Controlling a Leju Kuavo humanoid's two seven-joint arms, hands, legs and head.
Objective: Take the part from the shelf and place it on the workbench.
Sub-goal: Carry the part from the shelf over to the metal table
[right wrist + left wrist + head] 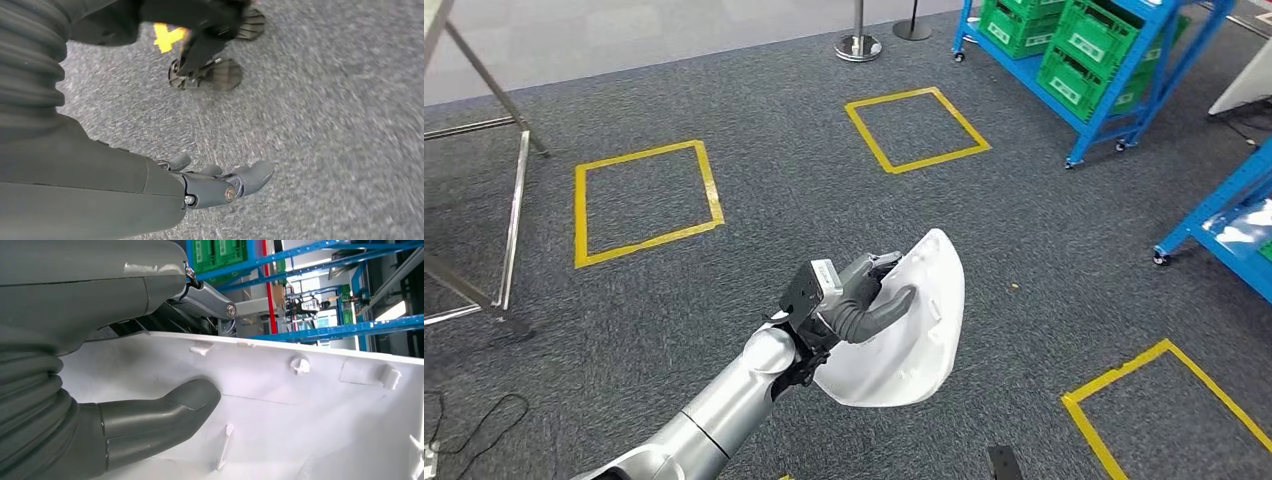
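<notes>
Part gripped in left robot hand; right robot hand holds nothing, fingers apart.

No readable text in any view.
The green crates on the blue shelf carry white labels, too small and blurred to read; the same crates in the left wrist view show pale label patches, also illegible. The white part bears no print, and the yellow floor squares are plain tape outlines without numbers.
</notes>
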